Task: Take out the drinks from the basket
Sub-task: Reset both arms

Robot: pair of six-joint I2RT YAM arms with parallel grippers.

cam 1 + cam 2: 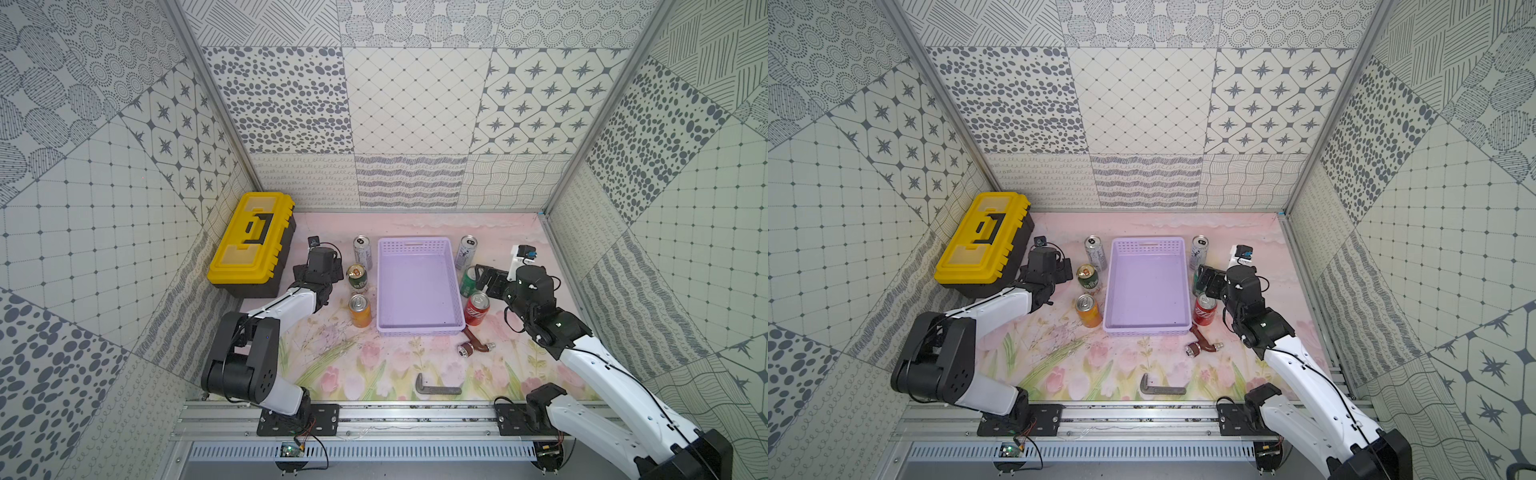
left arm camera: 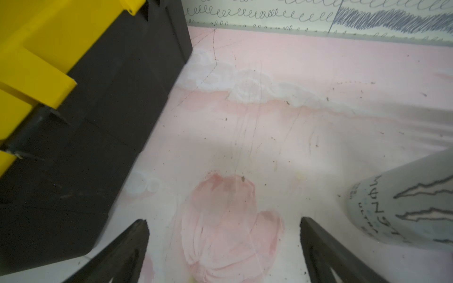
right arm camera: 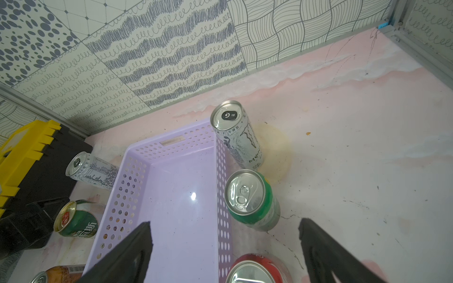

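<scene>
— What do both top views show?
— A shallow lavender perforated plastic basket (image 1: 419,291) mid-table, with every drink standing outside it. A slim silver-white can (image 1: 362,250), a dark green gold-topped can (image 1: 357,279) and an orange metal can (image 1: 360,311) line its left-arm side. A second slim silver-white can (image 1: 466,252), a bright green can (image 1: 468,284) and a red can (image 1: 476,309) line the other.
— And the left wrist view?
— The left gripper (image 2: 224,225), jaws spread wide and gripping nothing, hangs over the pink tabletop (image 2: 269,122) between a yellow-and-black plastic toolbox (image 2: 85,117) and the slim silver-white can.
— The right wrist?
— The right gripper (image 3: 225,225), likewise unclenched, hangs over the basket's side wall, the bright green can just ahead.
</scene>
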